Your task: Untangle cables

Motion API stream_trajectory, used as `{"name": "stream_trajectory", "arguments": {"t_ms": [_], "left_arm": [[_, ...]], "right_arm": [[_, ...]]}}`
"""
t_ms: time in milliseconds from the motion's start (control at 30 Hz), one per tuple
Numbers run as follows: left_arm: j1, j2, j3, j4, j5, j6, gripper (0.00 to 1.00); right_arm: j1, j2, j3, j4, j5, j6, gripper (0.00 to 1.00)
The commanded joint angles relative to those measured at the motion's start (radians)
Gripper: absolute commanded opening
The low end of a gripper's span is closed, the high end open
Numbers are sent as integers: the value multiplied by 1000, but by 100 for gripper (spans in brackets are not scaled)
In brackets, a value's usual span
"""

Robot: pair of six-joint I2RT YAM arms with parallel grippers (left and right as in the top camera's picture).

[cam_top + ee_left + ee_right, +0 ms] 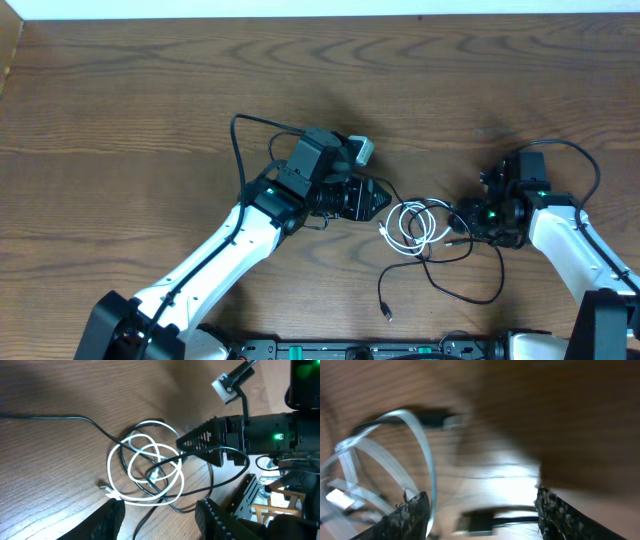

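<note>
The white cable (408,224) lies coiled in loops on the wooden table, with the black cable (470,298) threaded through it; the black cable's plug end (385,312) lies nearer the front edge. My left gripper (375,200) is open just left of the coil. In the left wrist view the white coil (148,499) and black cable (60,416) lie ahead of my open fingers (160,522). My right gripper (462,222) is open just right of the coil. The blurred right wrist view shows a white loop (427,455) and a black plug (480,522) between my fingers (480,510).
The brown wooden table (120,120) stretches wide to the left and back. The thicker black cords of the arms arch over each wrist (240,140). The right gripper (200,442) shows in the left wrist view beyond the coil.
</note>
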Motion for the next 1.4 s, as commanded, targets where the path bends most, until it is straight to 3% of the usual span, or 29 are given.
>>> {"name": "stream_trajectory", "arguments": {"t_ms": [0,433,600,667,733,800,867,1033,1200,1367], "left_arm": [[-1,42,8,12,-30,-36,50],[-57,64,8,37,-30,-76,50],[-58,65,7,33,-30,-76,50],[-58,65,7,33,-30,-76,51],[-58,65,7,33,-30,-76,50],[-58,65,7,33,-30,-76,51],[-58,65,7,32,-30,-76,51],[-58,65,7,17,-31,-76,51],[-58,65,7,7,-31,-76,51],[-58,65,7,6,-30,-76,50]], "right_arm": [[6,0,5,-23,148,103,61],[6,-1,35,-170,446,347,59],[6,-7,95,-179,573,309,64],[6,-24,132,-163,492,216,69],[6,-50,167,-113,222,-3,70],[6,-63,173,-91,-93,-195,80],[6,-63,170,-109,-201,-260,80],[7,-62,167,-198,-249,-325,84],[7,-62,163,-297,-452,-382,84],[16,-62,163,-402,-708,-540,82]]}}
